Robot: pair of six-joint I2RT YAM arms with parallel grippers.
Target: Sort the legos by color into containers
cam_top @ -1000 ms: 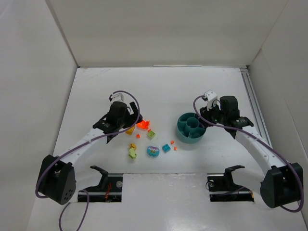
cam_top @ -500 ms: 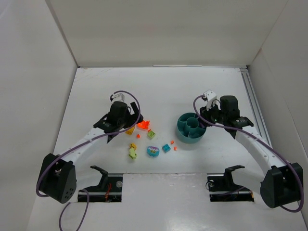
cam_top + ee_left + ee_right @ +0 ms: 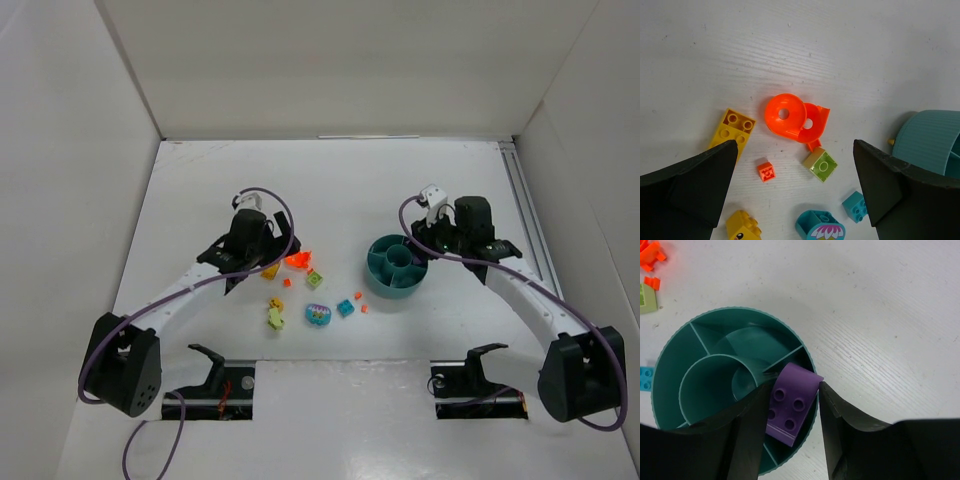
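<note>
The round teal dish [image 3: 397, 265] sits right of centre, and its compartments [image 3: 715, 385] hold no other brick that I can see. My right gripper [image 3: 792, 400] hangs over the dish's right side, partly open around a purple lego [image 3: 790, 407] that is tilted above a wedge by the rim. My left gripper [image 3: 795, 150] is open wide above loose legos: an orange round piece [image 3: 790, 117], a yellow plate [image 3: 732, 127], a small orange brick [image 3: 766, 171], a lime brick [image 3: 820, 165] and a teal brick [image 3: 856, 206]. None of them touches its fingers.
A teal flower piece [image 3: 318, 315] and a yellow-green piece [image 3: 275, 318] lie nearer the arm bases. Tiny orange bits [image 3: 360, 302] lie just left of the dish. White walls enclose the table, with a rail [image 3: 525, 215] along the right side.
The right wrist has shifted slightly left and away over the dish with the purple lego. The left arm has barely moved.
</note>
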